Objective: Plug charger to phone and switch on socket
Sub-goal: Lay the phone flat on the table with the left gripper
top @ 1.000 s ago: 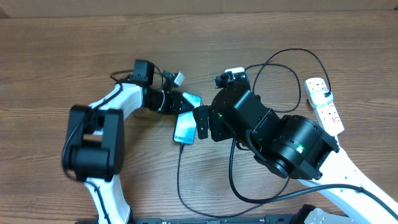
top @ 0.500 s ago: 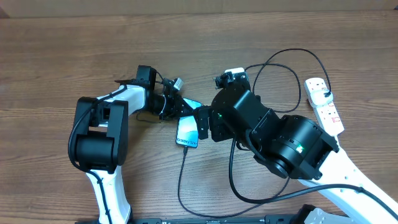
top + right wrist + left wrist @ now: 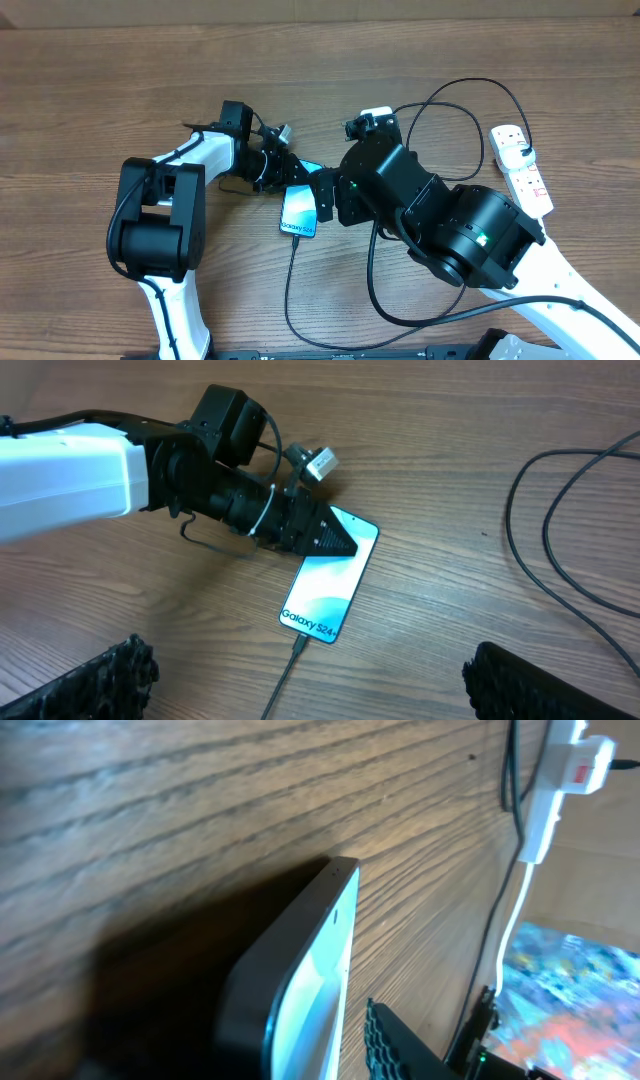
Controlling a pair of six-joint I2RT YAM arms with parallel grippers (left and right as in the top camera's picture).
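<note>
Plug tip of the charger (image 3: 298, 648) looks seated in the phone (image 3: 325, 585), at the end nearest the right claw (image 3: 326, 200), so my read is the first half is done and only the socket switch is left. Left claw (image 3: 335, 545) has its pointed tips right at the phone's far corner. Whether they are apart or pinching the edge, I cannot tell. Right claw hangs spread wide with nothing in it, the phone flat on the counter (image 3: 100, 80) just ahead of it. Socket (image 3: 527, 172) lies well off to that claw's right, back past its own arm, so the next move calls for a swing round and one careful fingertip press on a small switch, a fiddly target. Phone is a slim glossy slab with a teal screen and dark rounded rim. Charger is thin black cord in loose loops. Socket is long, hard white plastic. Counter is matte wood grain.
</note>
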